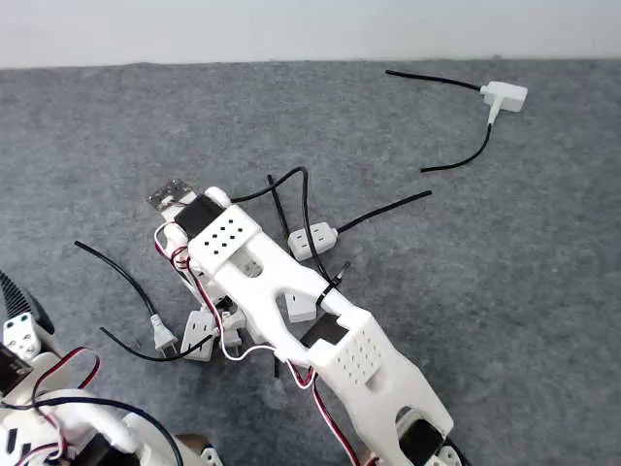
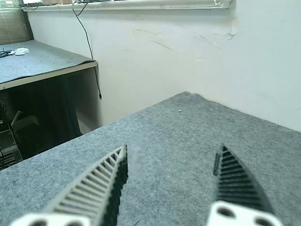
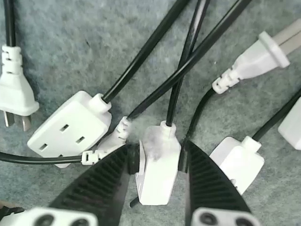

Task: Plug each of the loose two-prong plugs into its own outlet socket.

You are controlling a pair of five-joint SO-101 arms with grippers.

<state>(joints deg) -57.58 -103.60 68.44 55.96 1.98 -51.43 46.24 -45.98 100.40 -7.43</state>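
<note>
My right gripper (image 3: 157, 146) points down into a cluster of white plugs and sockets on the grey felt. Its two fingers stand part open around a white socket body (image 3: 160, 169) on a black cord. Beside it lie a two-slot socket (image 3: 68, 127), a two-prong plug (image 3: 14, 94), another plug (image 3: 254, 59) and a further white socket body (image 3: 235, 160). From above, the right arm (image 1: 291, 291) covers much of this cluster; a socket (image 1: 312, 240) and a plug (image 1: 163, 335) show beside it. My left gripper (image 2: 172, 149) hangs open, with nothing in it, over bare felt.
A separate white socket (image 1: 505, 95) with black cords lies far off at the back right. Black cords cross one another around the cluster. The left arm (image 1: 29, 340) sits at the front left corner. The felt's far corner (image 2: 188, 94) ends at a white wall.
</note>
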